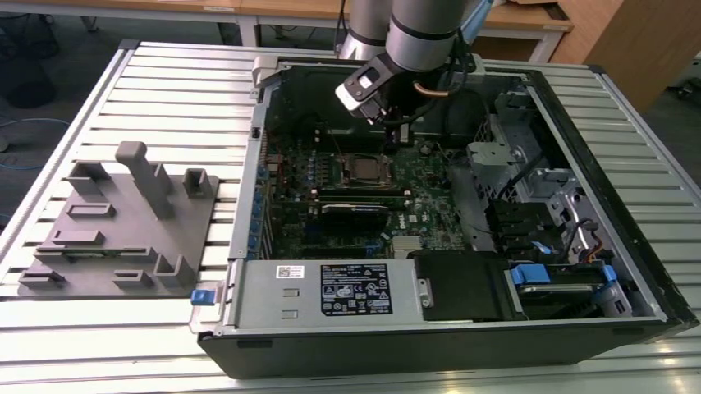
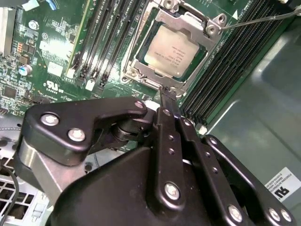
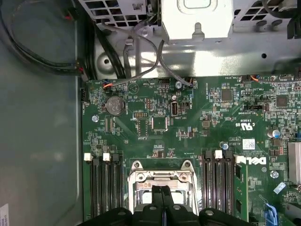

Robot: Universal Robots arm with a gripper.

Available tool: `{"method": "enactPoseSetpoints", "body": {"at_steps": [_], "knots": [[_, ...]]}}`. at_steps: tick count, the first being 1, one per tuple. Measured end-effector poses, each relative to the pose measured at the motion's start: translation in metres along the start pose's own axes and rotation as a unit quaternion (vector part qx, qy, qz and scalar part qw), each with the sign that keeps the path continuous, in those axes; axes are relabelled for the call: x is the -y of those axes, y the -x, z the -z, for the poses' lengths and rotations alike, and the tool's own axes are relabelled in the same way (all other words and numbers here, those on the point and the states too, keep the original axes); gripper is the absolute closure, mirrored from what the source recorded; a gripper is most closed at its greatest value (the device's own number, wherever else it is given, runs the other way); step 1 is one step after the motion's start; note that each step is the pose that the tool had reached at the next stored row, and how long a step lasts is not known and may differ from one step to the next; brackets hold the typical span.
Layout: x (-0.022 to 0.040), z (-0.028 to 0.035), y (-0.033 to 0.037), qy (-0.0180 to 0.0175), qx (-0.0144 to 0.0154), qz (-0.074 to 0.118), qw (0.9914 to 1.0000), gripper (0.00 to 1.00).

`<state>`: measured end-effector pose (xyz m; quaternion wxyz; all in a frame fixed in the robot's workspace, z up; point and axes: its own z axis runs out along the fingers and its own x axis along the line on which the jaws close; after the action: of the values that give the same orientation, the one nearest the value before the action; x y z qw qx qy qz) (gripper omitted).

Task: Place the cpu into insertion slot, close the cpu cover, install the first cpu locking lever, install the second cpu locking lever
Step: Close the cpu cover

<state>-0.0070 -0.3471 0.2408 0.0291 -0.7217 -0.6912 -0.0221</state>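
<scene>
- Second wrist view shows the cpu (image 2: 173,51) lying flat, shiny side up, inside its socket
- That socket is the insertion slot (image 1: 360,168), which the exterior view shows in the middle of the green board (image 1: 428,193)
- The cpu cover (image 2: 186,20) looks to be down over the chip, like a frame round its edges
- The gripper (image 2: 167,95) has its fingers pressed together with nothing between them that I can see; the tip is touching the cover's edge or just beside it, I cannot tell which
- I think the job now is pressing the cover flat or working a locking lever; a thin lever (image 2: 256,20) sticks out past one corner and does not look hooked down
- To do it well, push slowly and straight, and keep the tip on the metal frame and off the chip
- Long black memory slots (image 2: 106,40) sit close on both sides, so a slip could hit them
- The grey case wall (image 2: 263,122) is near, so the arm has little room
- Cables (image 3: 42,52) run past the board's far end, well apart from the socket
- A grey rack (image 1: 121,217) stands outside the computer, on the exterior view's left
</scene>
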Motion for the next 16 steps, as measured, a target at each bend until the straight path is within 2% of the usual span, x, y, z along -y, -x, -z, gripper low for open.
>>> {"method": "enactPoseSetpoints", "body": {"at_steps": [3, 8, 14, 16], "knots": [[0.0021, -0.0001, 0.0001, 0.0, 0.0, 0.0, 1.0, 0.89], [0.0211, -0.0012, 0.0009, 0.0, -0.0001, 0.0, 1.0, 0.89], [0.0225, -0.0012, 0.001, 0.0, 0.0, 0.0, 1.0, 0.89], [0.0225, -0.0012, 0.0011, -0.0005, 0.0001, 0.005, 0.99998, 0.89]]}}
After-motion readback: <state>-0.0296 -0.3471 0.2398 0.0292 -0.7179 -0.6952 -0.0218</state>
